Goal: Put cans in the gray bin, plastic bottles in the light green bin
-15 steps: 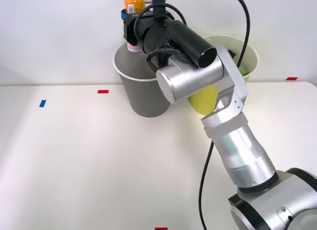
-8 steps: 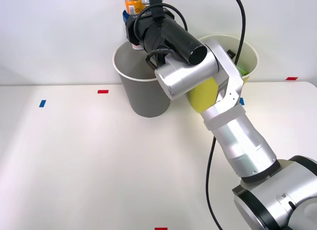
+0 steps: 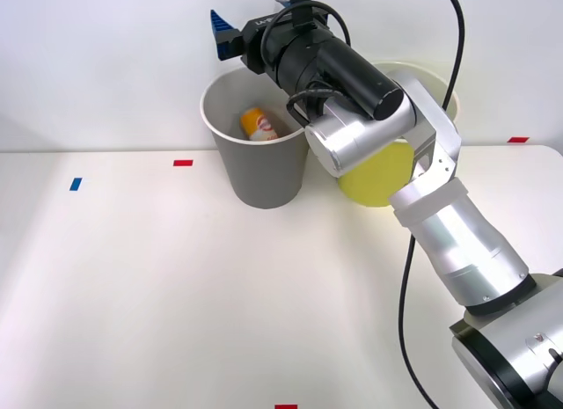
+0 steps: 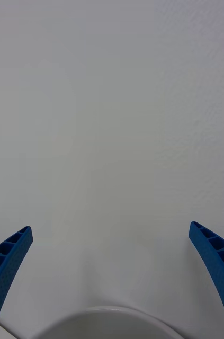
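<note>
The right gripper [image 4: 112,265] hangs above the gray bin [image 3: 259,167] with its two blue ribbed fingers [image 4: 215,262] spread wide and nothing between them, facing the pale wall [image 4: 112,106]. Below it, the can [image 3: 257,125] lies tilted inside the gray bin, against the white inner wall. Just beside that bin, on the robot's right, stands the light green bin [image 3: 378,176], largely hidden by the arm; what it holds cannot be made out. Both bins rest on the white table [image 3: 176,286].
</note>
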